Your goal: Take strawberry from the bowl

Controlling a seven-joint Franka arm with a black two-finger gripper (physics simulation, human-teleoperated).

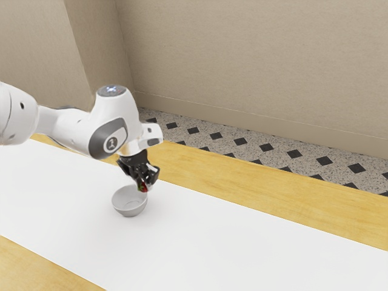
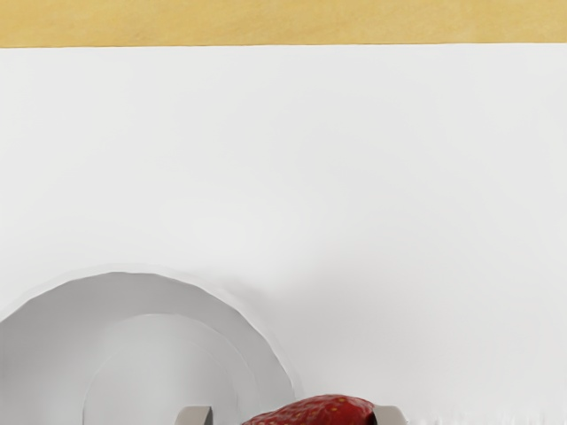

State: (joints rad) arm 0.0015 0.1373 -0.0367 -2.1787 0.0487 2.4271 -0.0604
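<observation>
Black two-finger pincer (image 1: 146, 180) is pinching the red, seed-dotted strawberry (image 1: 143, 188) b/w its two tips, fruit hanging at their lower end w/ a bit of green on it in the ext. view. In the wrist view the pale grey fingertips (image 2: 195, 416) stand either side of the fruit's red top; the rest of it runs past the view's edge. So the berry's up w/ the pincer, off the floor of the round, smooth grey bowl (image 1: 129, 207). Bowl's upright on the table, just below the pincer & a bit toward the ext. view's left; fruit is by the bowl's rim, but can't tell if it touches it. Bowl's wall flares up to a thin rim, & a faint ring marks its floor. Under the bowl & pincer: long flat white strip (image 1: 212, 242), w/ yellow wood table (image 1: 273, 191) along both long sides. White robot arm (image 1: 71, 129) comes in above the pincer from the ext. view's left. Re: labels etc.: round dark badge (image 1: 111, 143) on the arm above the pincer, w/ a small pale mark in it, too small to read; also a bluish-white lit mark (image 1: 111, 90) on the arm's round top cap, likewise illegible. Well beyond the pincer: speckled grey floor (image 1: 227, 150) w/ black diamonds, plus a plain beige wall (image 1: 254, 60).
</observation>
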